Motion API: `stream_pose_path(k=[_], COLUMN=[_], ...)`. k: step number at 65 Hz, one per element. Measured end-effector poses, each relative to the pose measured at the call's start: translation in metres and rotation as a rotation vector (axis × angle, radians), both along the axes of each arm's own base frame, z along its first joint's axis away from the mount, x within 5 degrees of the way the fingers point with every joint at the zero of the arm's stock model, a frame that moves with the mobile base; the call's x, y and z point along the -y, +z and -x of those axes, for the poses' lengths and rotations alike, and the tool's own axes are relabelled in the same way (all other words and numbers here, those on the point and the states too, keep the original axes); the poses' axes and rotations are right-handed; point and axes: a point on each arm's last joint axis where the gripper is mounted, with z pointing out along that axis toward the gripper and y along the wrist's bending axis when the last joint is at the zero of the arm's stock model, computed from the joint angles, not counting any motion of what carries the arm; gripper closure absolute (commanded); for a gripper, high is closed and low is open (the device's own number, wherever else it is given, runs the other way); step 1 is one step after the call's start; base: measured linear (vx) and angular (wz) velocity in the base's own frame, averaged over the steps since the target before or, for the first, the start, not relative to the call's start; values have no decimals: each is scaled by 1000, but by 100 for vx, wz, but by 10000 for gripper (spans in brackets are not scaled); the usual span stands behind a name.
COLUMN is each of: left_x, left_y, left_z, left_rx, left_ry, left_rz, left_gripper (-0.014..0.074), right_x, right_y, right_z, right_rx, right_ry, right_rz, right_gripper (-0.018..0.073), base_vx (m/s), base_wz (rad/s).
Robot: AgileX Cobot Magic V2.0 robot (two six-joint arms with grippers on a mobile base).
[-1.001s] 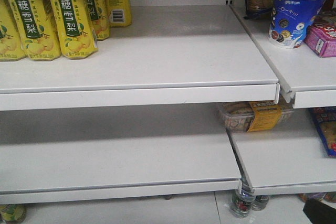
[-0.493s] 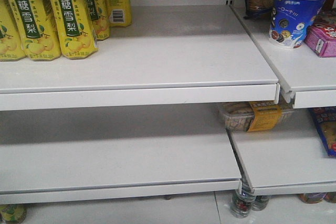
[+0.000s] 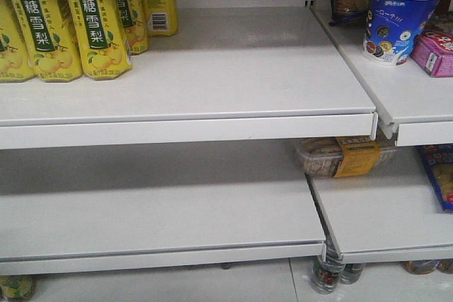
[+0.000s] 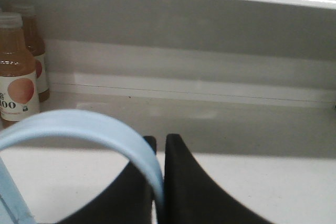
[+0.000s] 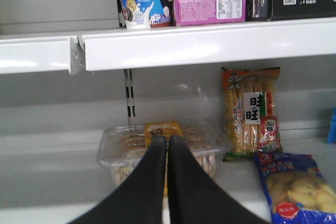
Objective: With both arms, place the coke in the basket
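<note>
No coke shows in any view. Of the basket I see only its light blue handle (image 4: 79, 124), arching across the lower left of the left wrist view. My left gripper (image 4: 161, 140) is shut on that handle, which runs down between the two black fingers. Behind it lies a low white shelf. My right gripper (image 5: 167, 140) is shut with nothing between its fingers, and it points at a clear plastic cookie tray (image 5: 121, 150) on the lower shelf. Neither arm appears in the front view.
White shelves (image 3: 212, 83) fill the front view, with yellow pear-drink bottles (image 3: 92, 19) at the upper left and a blue cup (image 3: 396, 15) and pink box (image 3: 433, 53) at the upper right. Peach drink bottles (image 4: 16, 72) stand left. Snack bags (image 5: 252, 111) lie right of the tray.
A black arm part at the front view's bottom right corner earlier has left that view. The shelves and goods have not moved.
</note>
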Motion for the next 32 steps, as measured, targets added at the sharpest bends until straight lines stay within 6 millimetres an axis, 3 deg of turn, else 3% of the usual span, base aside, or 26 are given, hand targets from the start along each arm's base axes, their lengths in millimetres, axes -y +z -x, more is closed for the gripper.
stream_pose_path(k=[32], left_x=[0], left_y=[0], left_z=[0], left_rx=[0], left_ry=[0], left_rz=[0], left_gripper=[602], right_x=[-1], right_y=[4], right_z=[0], right_rx=[41], right_ry=[6], right_rz=[3], right_gripper=[564], base_vx=[0], base_wz=[0])
